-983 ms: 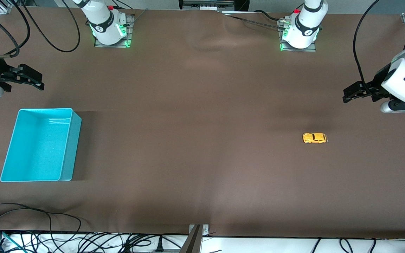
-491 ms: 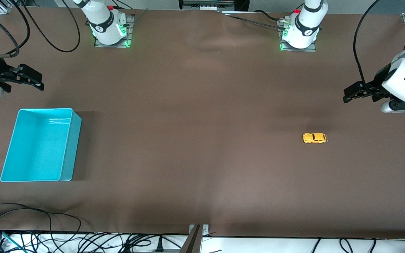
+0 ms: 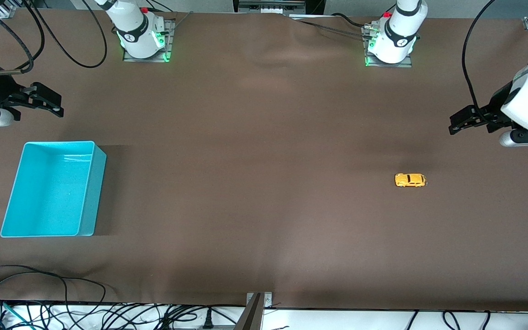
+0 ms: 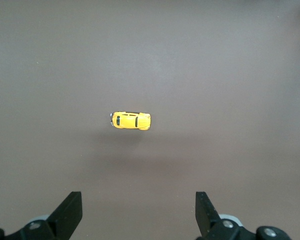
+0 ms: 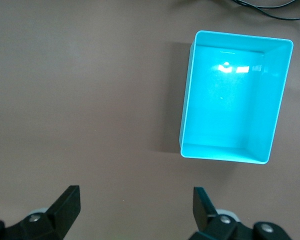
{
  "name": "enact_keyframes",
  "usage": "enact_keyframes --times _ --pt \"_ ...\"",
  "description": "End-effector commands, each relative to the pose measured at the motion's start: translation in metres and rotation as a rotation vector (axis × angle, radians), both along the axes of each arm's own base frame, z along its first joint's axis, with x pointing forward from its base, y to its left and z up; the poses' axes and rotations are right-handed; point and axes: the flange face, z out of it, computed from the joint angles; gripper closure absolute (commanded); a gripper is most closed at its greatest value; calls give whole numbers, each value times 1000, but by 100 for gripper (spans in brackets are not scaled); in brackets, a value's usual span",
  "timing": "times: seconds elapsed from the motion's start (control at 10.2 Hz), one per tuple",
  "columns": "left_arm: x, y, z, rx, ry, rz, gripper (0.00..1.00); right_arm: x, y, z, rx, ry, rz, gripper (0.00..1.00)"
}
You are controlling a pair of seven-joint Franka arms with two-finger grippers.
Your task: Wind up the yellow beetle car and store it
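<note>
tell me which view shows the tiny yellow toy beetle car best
The left wrist view: the tiny yellow toy beetle car sits centred and seen from above. The front view shows it smaller; the right wrist view misses it.

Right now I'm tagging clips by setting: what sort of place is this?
Most likely a robotics lab bench: two arms bolted along one edge of a table covered in brown cloth, loose cables along the edge nearest the front camera, and staged props: a turquoise bin and a yellow toy car.
</note>
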Motion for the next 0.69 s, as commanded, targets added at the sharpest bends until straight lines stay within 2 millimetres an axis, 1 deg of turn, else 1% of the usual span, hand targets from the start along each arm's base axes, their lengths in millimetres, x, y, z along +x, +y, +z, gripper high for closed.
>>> enact_keyframes --times 0.0,0.59 --pt "4 1 5 1 -3 -17 0 0 1 5 14 -7 11 0" --pt "4 2 5 3 -3 -15 0 -1 1 4 12 2 13 0"
